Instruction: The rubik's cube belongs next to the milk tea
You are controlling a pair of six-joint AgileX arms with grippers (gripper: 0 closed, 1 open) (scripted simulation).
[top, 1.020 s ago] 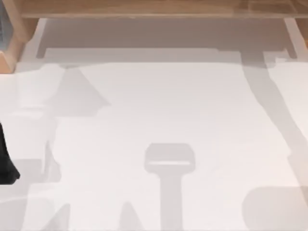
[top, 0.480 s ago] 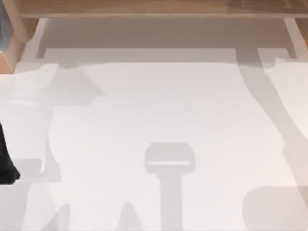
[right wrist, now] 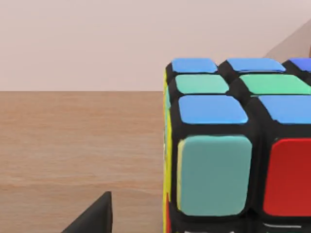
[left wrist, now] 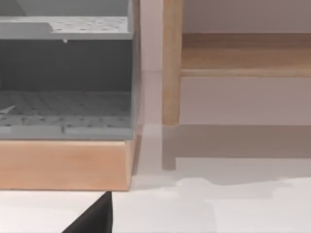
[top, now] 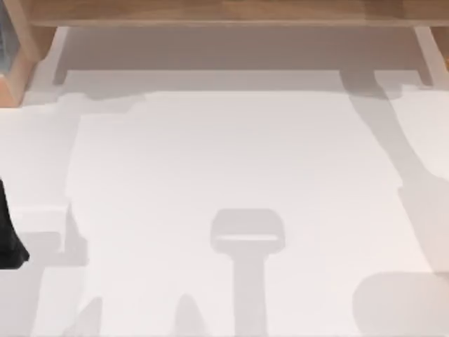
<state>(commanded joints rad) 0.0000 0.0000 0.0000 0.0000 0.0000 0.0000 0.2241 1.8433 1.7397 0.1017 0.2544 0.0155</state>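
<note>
Fingers' spread cannot be told; right wrist sits close beside the rubik's cube (right wrist: 233, 145) on a wooden surface (right wrist: 73, 145), so centring before closing seems wise.

White table (top: 231, 154); wooden shelf frame (left wrist: 171, 63); grey perforated trays (left wrist: 65, 114).

Simulated tabletop workspace, white table (top: 224, 154), wooden shelf unit (left wrist: 63, 165)

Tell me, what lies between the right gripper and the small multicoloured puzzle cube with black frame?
Right wrist view: a bare brown wooden surface separates right gripper and rubik's cube.
</note>
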